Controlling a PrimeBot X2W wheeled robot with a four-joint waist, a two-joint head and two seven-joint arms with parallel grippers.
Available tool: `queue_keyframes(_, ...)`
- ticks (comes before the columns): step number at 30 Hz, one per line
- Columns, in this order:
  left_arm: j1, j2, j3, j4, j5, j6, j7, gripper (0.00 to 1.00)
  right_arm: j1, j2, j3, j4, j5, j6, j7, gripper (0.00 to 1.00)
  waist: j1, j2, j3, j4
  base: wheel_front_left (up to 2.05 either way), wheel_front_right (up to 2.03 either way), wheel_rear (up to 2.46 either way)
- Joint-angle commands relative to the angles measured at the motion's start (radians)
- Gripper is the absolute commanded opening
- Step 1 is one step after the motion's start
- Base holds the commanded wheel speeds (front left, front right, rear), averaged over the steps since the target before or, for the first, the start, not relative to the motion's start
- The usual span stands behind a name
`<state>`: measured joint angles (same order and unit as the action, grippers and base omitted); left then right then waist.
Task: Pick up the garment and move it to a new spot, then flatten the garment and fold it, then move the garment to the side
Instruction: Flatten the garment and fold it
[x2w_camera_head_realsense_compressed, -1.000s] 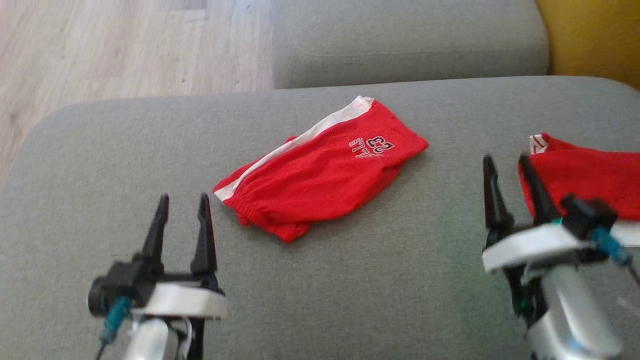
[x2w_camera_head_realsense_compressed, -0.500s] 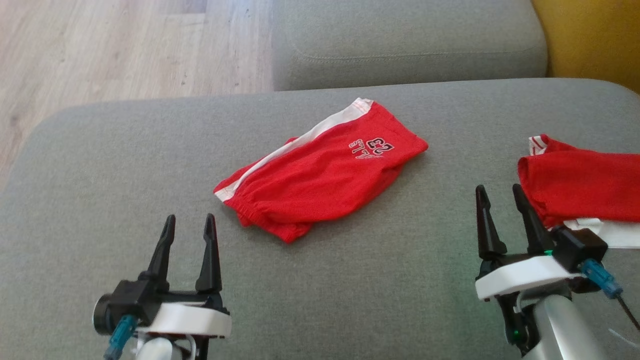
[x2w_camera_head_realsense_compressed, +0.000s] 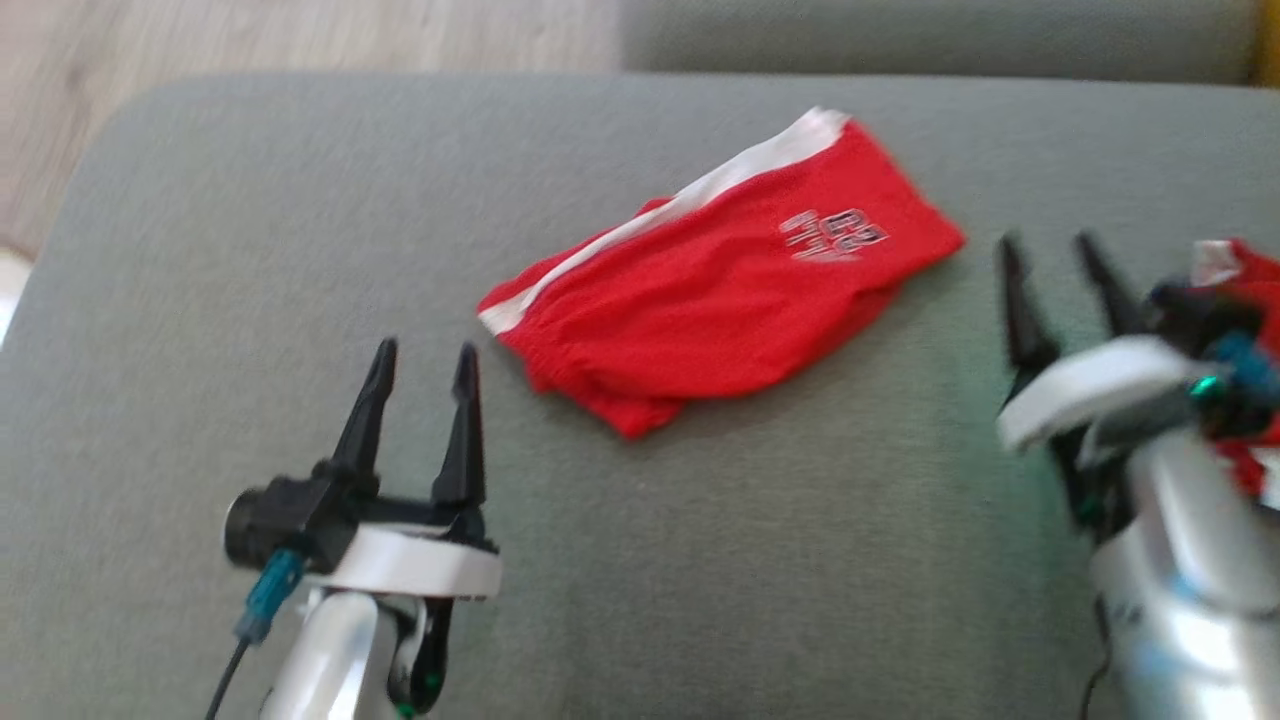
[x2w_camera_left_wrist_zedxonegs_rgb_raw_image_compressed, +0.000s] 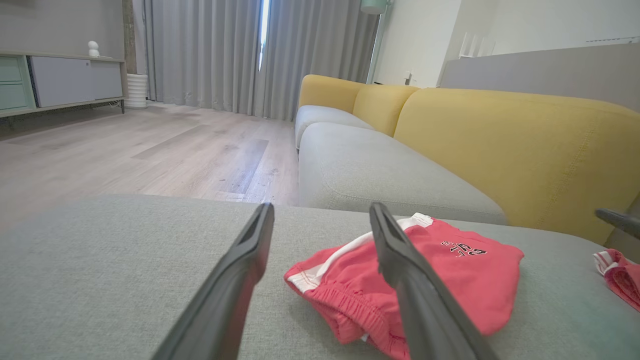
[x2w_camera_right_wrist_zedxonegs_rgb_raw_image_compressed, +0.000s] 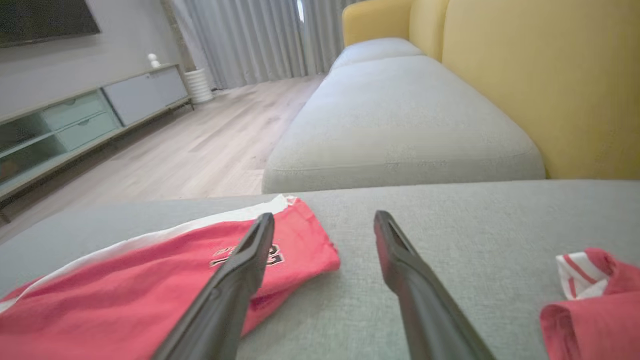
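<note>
Shorts (x2w_camera_head_realsense_compressed: 720, 300) print (x2w_camera_head_realsense_compressed: 832, 233) blurry; 2nd garment (x2w_camera_head_realsense_compressed: 1262, 280) part-hidden behind rt claw (x2w_camera_head_realsense_compressed: 1048, 243).

- A grey seat cushion (x2w_camera_head_realsense_compressed: 250, 250) spreads across the foreground, and a second grey cushion (x2w_camera_right_wrist_zedxonegs_rgb_raw_image_compressed: 400, 115) adjoins it beyond.
- Yellow backrests (x2w_camera_left_wrist_zedxonegs_rgb_raw_image_compressed: 525, 145) stand along the cushions.
- A crumpled red cloth (x2w_camera_right_wrist_zedxonegs_rgb_raw_image_compressed: 595, 305) with white striped trim lies on the near cushion.
- Beyond are a pale wooden floor (x2w_camera_left_wrist_zedxonegs_rgb_raw_image_compressed: 150, 150), grey curtains (x2w_camera_left_wrist_zedxonegs_rgb_raw_image_compressed: 210, 50), and a low cabinet (x2w_camera_right_wrist_zedxonegs_rgb_raw_image_compressed: 100, 110) with a white ribbed cylinder (x2w_camera_left_wrist_zedxonegs_rgb_raw_image_compressed: 134, 90) beside it.
</note>
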<state>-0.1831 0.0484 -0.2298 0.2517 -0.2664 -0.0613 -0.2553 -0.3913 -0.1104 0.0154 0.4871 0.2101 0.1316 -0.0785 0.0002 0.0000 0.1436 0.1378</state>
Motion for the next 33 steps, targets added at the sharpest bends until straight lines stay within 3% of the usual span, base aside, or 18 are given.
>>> queue_keyframes(1, -0.040, 0.002, 0.022, -0.031, -0.006, 0.005, -0.006, 1.00, -0.053, -0.007, 0.008, -0.011, 0.015, -0.001, 0.010, 1.00, -0.0002, 0.0000, 0.056, 0.057, 0.00, 0.00, 0.00)
queue_keyframes(12, -0.116, 0.002, -0.076, -0.027, -0.058, 0.030, -0.006, 1.00, -0.308, -0.097, -0.073, 0.350, -0.014, -0.001, 0.108, 1.00, -0.0002, 0.0000, 0.151, 0.186, 0.00, 0.00, 0.00)
queue_keyframes(23, -0.148, 0.002, -0.122, -0.034, -0.083, 0.049, -0.006, 1.00, -0.417, -0.134, -0.022, 0.577, -0.085, -0.001, 0.108, 1.00, -0.0002, 0.0000, 0.196, 0.224, 0.00, 0.00, 0.00)
queue_keyframes(24, -0.150, 0.002, -0.123, -0.034, -0.084, 0.051, -0.006, 1.00, -0.423, -0.132, -0.018, 0.590, -0.083, -0.001, 0.105, 0.76, -0.0002, 0.0000, 0.197, 0.223, 0.00, 0.00, 0.00)
queue_keyframes(25, -0.151, 0.002, -0.123, -0.034, -0.084, 0.053, -0.006, 1.00, -0.429, -0.129, -0.012, 0.601, -0.082, -0.001, 0.100, 0.15, -0.0002, 0.0000, 0.197, 0.221, 0.00, 0.00, 0.00)
queue_keyframes(26, -0.151, 0.002, -0.123, -0.033, -0.084, 0.054, -0.006, 1.00, -0.434, -0.125, -0.003, 0.609, -0.081, -0.001, 0.092, 0.00, -0.0002, 0.0000, 0.196, 0.218, 0.00, 0.00, 0.00)
queue_keyframes(33, -0.143, 0.002, -0.113, -0.021, -0.081, 0.054, -0.006, 1.00, -0.439, -0.112, 0.049, 0.632, -0.036, -0.001, 0.002, 0.00, -0.0002, 0.0000, 0.165, 0.179, 0.00, 0.00, 0.00)
